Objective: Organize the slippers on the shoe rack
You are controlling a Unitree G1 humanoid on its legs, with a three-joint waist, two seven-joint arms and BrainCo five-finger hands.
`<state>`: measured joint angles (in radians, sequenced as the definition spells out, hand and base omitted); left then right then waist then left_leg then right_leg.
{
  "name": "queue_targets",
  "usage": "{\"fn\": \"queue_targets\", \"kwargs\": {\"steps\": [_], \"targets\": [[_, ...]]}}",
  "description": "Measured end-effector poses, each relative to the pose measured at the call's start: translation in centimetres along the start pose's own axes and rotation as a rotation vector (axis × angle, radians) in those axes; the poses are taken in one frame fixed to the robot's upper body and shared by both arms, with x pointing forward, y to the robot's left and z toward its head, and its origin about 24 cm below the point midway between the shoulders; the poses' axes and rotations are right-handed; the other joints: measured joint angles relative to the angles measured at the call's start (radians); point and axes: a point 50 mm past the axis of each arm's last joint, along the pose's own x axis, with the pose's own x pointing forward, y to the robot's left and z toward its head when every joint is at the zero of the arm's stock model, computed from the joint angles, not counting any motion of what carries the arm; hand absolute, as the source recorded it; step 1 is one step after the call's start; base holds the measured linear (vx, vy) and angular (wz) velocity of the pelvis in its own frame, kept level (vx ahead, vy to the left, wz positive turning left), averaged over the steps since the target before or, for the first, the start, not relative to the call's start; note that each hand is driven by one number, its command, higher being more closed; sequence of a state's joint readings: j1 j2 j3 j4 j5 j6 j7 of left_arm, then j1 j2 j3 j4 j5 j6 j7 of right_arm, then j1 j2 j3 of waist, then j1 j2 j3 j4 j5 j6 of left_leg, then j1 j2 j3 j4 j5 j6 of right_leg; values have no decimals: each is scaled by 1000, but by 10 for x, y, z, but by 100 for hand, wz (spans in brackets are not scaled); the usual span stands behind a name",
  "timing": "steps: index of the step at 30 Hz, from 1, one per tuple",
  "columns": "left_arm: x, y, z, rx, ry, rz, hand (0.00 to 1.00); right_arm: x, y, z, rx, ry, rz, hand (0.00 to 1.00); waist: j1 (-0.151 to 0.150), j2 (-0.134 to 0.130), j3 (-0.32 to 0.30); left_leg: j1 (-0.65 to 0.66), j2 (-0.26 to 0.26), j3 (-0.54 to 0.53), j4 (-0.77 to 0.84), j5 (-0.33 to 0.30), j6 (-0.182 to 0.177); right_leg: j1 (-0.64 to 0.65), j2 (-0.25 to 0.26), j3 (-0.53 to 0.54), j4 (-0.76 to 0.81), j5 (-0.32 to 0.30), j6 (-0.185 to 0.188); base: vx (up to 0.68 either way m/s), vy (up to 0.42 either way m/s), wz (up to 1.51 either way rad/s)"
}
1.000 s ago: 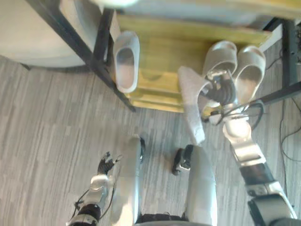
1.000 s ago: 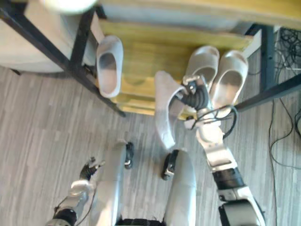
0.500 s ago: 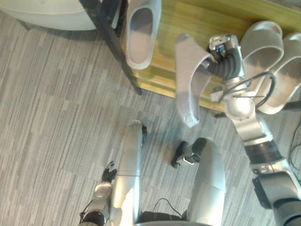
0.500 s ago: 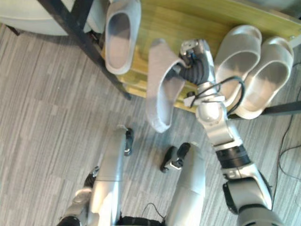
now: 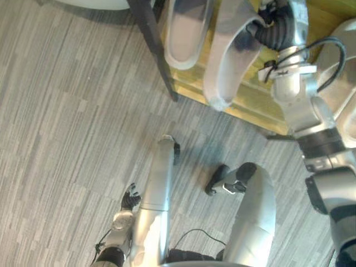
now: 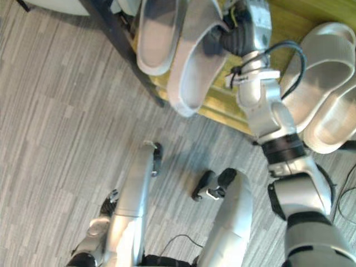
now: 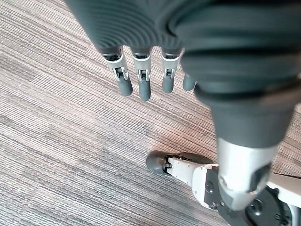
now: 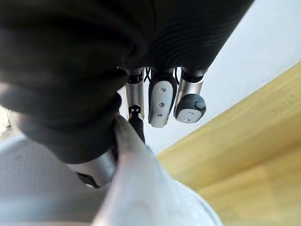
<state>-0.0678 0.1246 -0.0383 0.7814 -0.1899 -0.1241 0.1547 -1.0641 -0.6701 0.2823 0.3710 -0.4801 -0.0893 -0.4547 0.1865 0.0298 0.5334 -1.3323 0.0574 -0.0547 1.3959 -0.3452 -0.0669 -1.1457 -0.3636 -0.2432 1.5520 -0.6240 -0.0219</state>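
The right hand [image 6: 245,30], fingers clamped on the grey slipper [image 6: 194,61], has carried it from the pair [image 6: 320,83] to just beside the single slipper [image 6: 158,39] on the shoe rack [image 6: 222,108], so set-down appears near, while the left hand [image 5: 129,198] hangs low with relaxed fingers, holding nothing.

Grey plank floor [image 5: 67,111] — a pale rounded object [image 6: 55,5] at its far edge.

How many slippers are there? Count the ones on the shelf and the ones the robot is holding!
Slippers lying on the shoe rack: 3 (the left slipper and the right pair)
Slippers gripped in the right hand: 1 (the held slipper)
Total: 4 slippers
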Motion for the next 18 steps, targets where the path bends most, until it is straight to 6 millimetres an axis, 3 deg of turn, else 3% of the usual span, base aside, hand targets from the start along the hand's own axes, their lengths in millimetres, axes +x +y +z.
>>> {"fn": "queue_targets", "kwargs": {"steps": [10,11,18], "targets": [[0,-3,1,11,-8,2,0,9,-3,-17,-159,68,-45,100,19,-4,-40,-30,-16,-15,0,12,-9,-8,-22,-24,20,-24,-7,-20,-7,11],[0,-3,1,11,-7,1,0,10,-2,-19,-180,75,-40,0,21,-5,-44,-31,-16,-15,-1,12,-9,-8,-23,-25,20,-26,-8,-21,3,4],[0,-4,2,8,-11,14,0,10,4,-25,-290,85,-1,0,23,-5,-76,-49,-15,-13,-4,16,-6,-22,-29,-29,20,-26,-8,-12,6,3]]}}
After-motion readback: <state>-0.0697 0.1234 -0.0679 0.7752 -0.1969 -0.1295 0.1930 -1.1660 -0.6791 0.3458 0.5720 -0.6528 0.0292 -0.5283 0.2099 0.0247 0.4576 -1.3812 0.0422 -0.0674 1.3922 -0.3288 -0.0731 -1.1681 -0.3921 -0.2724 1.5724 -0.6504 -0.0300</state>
